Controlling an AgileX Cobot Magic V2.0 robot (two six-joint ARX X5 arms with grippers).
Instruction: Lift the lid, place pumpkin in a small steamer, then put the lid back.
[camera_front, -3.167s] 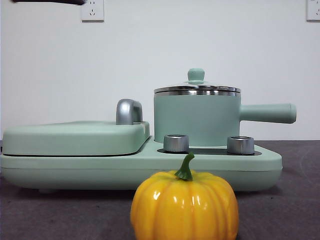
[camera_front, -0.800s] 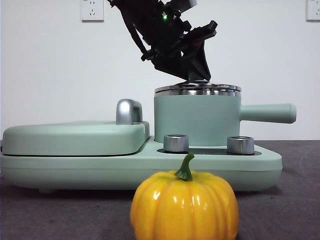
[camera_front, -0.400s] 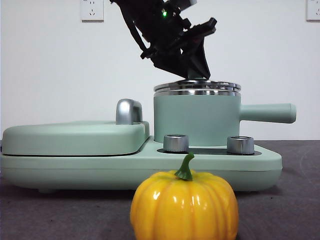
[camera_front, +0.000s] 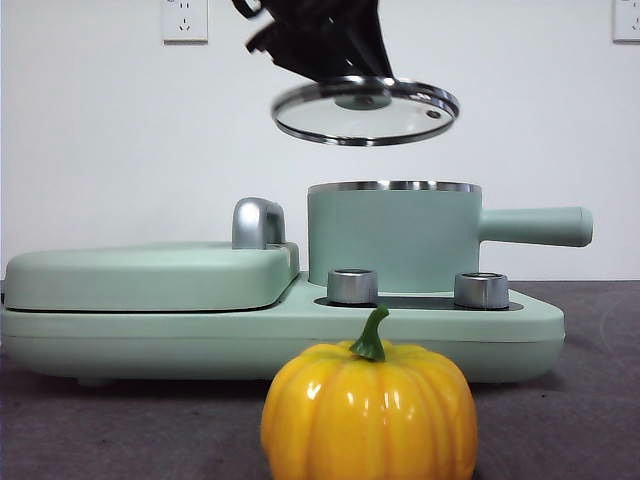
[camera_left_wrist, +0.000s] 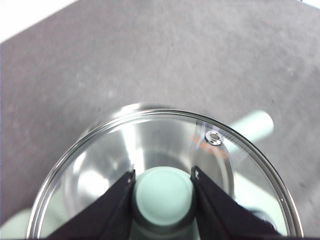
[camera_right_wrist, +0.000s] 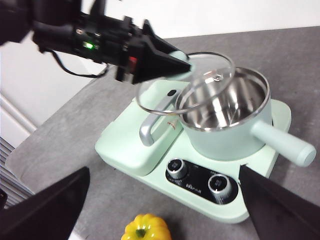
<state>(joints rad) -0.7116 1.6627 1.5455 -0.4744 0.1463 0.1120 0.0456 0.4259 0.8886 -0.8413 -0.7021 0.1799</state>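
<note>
Front view: left gripper (camera_front: 362, 88) entering from top, dark, tilted, clamped on knob of lid (camera_front: 365, 111). Lid held in air, tilted, clear of steamer (camera_front: 392, 240) and offset slightly toward grill cover (camera_front: 150, 272). Half a second ago lid only just raised off steel rim; now well above it, gripper higher in frame. Steamer seated on cooker base (camera_front: 520, 330), handle pointing right in this picture, position unchanged. Two dials (camera_front: 352, 286) on base in front of steamer. Pumpkin (camera_front: 368, 410) on table (camera_front: 580, 420), near camera, well apart from steamer, not moved. Cover handle (camera_front: 258, 223) beside steamer.

Left wrist view: left gripper (camera_left_wrist: 163, 176) jaws pressed on either side of mint knob (camera_left_wrist: 163, 191), pinching it. Glass lid (camera_left_wrist: 90, 170) spread around knob, steam vent (camera_left_wrist: 213, 136) near rim. Steel interior of steamer (camera_left_wrist: 165, 135) visible through glass below.

Right wrist view: right gripper (camera_right_wrist: 165, 200) jaws spread wide, holding nothing, high over table (camera_right_wrist: 310, 65). Left gripper (camera_right_wrist: 187, 64) reaching in from one side, lid (camera_right_wrist: 187, 82) carried tilted above open steamer (camera_right_wrist: 225, 120). Steamer interior bare steel. Pumpkin (camera_right_wrist: 146, 228) on table in front of base (camera_right_wrist: 150, 165), between the right jaws in this picture.
</note>
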